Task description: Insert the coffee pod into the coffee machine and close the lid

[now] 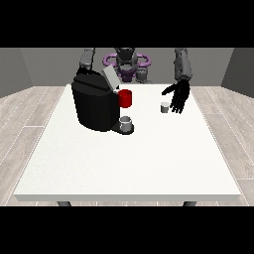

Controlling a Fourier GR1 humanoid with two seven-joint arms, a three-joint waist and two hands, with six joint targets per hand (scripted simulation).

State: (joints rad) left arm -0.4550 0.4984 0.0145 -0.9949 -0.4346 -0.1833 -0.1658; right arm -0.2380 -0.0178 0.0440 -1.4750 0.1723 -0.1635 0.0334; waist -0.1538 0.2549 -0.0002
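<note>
A black coffee machine (94, 104) stands on the white table (129, 158) at the view's left, its grey lid (110, 77) raised and tilted back. A small grey coffee pod (164, 107) stands upright on the table to the machine's right. The hand at the view's right (179, 96) hangs just right of the pod with its fingers spread and straight, holding nothing; I cannot tell whether it touches the pod. The other arm goes down behind the machine and its hand is hidden.
A red pod holder juts from the machine's right side. A grey cup (126, 123) sits on the machine's drip base. The table's edges run near the machine's left and beyond the hand at the right.
</note>
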